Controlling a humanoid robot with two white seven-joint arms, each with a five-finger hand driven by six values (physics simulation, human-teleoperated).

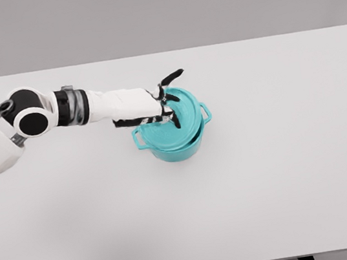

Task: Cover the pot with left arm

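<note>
A teal pot (177,147) with two side handles stands near the middle of the white table. Its teal lid (182,119) lies on top of it, tilted slightly toward the back right. My left hand (168,101) reaches in from the left and sits over the lid's middle. Its dark fingers curl around the lid's knob, which the hand hides, and one finger sticks up and out to the right. The right arm does not show.
The white table (284,172) fills the view, with its front edge at the bottom and a grey wall behind it. My left forearm (117,104) stretches across the table's left half.
</note>
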